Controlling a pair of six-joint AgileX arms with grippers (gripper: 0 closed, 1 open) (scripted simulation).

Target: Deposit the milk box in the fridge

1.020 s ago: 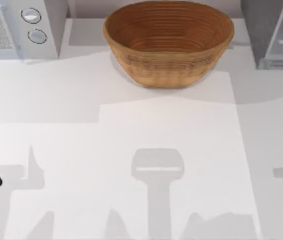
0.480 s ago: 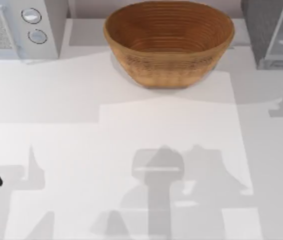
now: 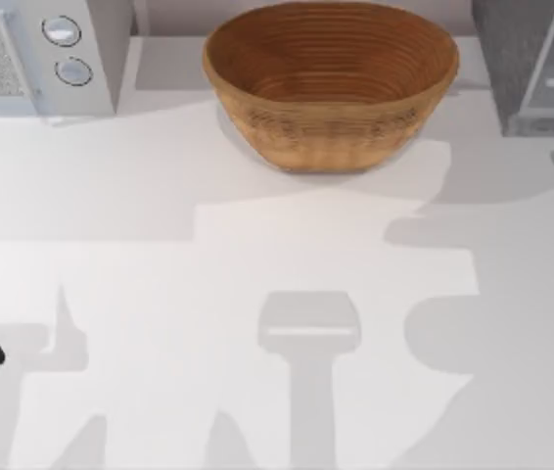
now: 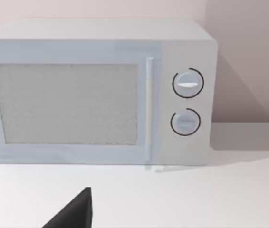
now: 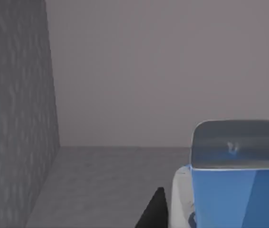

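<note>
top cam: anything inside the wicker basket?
No. In the top view the wicker basket at the table's far edge shows only its bare woven inner wall and floor, with nothing lying in it.

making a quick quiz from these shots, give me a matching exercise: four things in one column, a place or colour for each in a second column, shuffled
1. basket
2. microwave
3. fridge
4. milk box

a. back right corner of the table
b. blue top, close to the right wrist camera
c. back left corner, two round knobs
d. brown wicker, back middle

Pairs: 1-d, 2-c, 3-a, 4-b
</note>
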